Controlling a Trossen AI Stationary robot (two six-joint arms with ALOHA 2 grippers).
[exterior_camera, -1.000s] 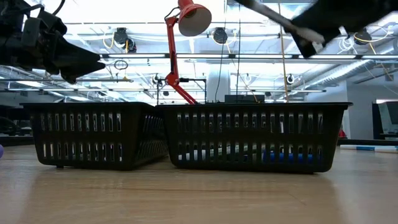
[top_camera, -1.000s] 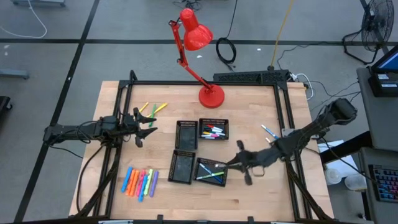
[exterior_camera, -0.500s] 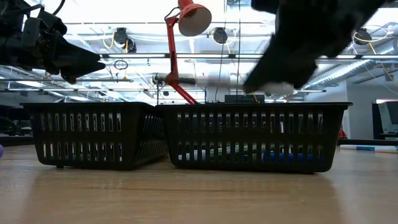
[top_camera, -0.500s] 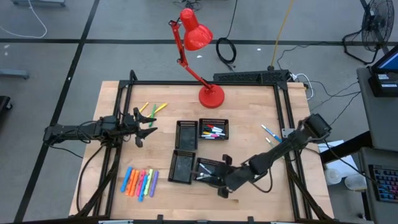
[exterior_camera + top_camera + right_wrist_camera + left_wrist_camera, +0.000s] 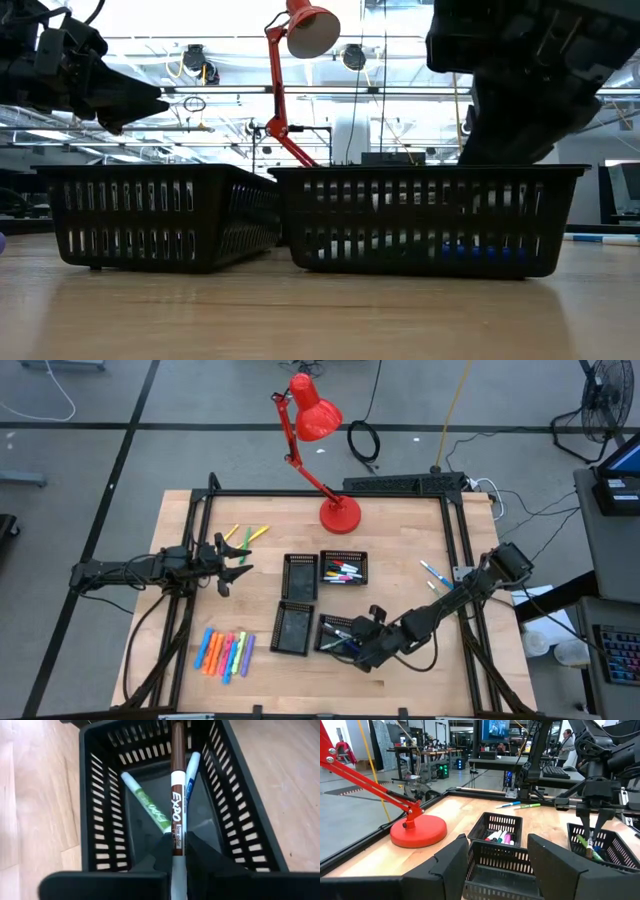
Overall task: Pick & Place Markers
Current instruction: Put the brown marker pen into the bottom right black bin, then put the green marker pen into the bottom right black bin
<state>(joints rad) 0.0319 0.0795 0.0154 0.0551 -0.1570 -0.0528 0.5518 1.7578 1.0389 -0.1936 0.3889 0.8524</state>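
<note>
A brown marker (image 5: 176, 795) was held lengthwise between the jaws of the right gripper (image 5: 362, 641), which were closed on its lower barrel. The marker was poised over a black tray (image 5: 240, 835) at the counter's near side, tip pointing into it; a green marker (image 5: 146, 802) and a blue marker (image 5: 191, 772) already lay inside. Judged from its form, such a marker would be light, stiff and smooth, liable to pivot if pinched near one end; the mid-barrel would be the safer hold. Other markers lay in the far tray (image 5: 344, 569), in a row (image 5: 226, 653) on the counter (image 5: 400, 560) at the near left, by the left gripper (image 5: 232, 560), and at the right edge (image 5: 433, 572). The left gripper was parked at the left side, its jaws spread and empty.

Compared with half a second before, the right gripper had been drawn slightly rightward over the tray, and in the low view the tray had been nudged to the right. The left arm was unchanged.
</note>
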